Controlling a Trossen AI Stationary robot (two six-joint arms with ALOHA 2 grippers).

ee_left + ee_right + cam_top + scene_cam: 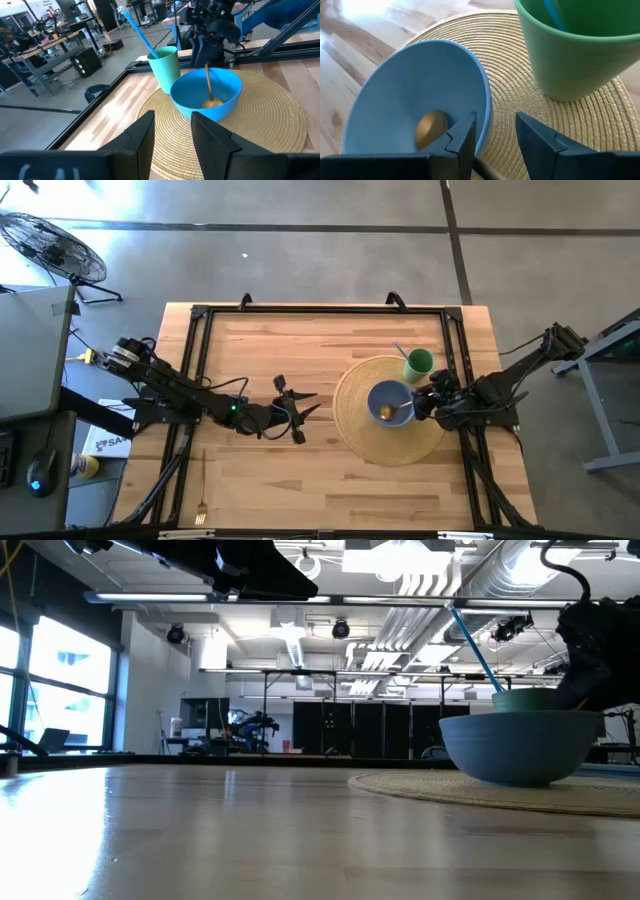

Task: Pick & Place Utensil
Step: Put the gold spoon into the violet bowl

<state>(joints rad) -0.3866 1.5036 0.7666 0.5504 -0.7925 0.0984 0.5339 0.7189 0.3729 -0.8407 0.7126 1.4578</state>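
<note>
Gold spoon [210, 95] lay in blue bowl [390, 401], rounded head down on the bottom, thin handle leaning up over the rim toward right gripper [492, 142]. Right jaws stood apart either side of handle, not visibly clamped. Bowl sat on woven mat [355, 430] beside green cup [419, 364]. Left gripper [172, 135] hovered mid-bench, jaws parted, empty.
</note>
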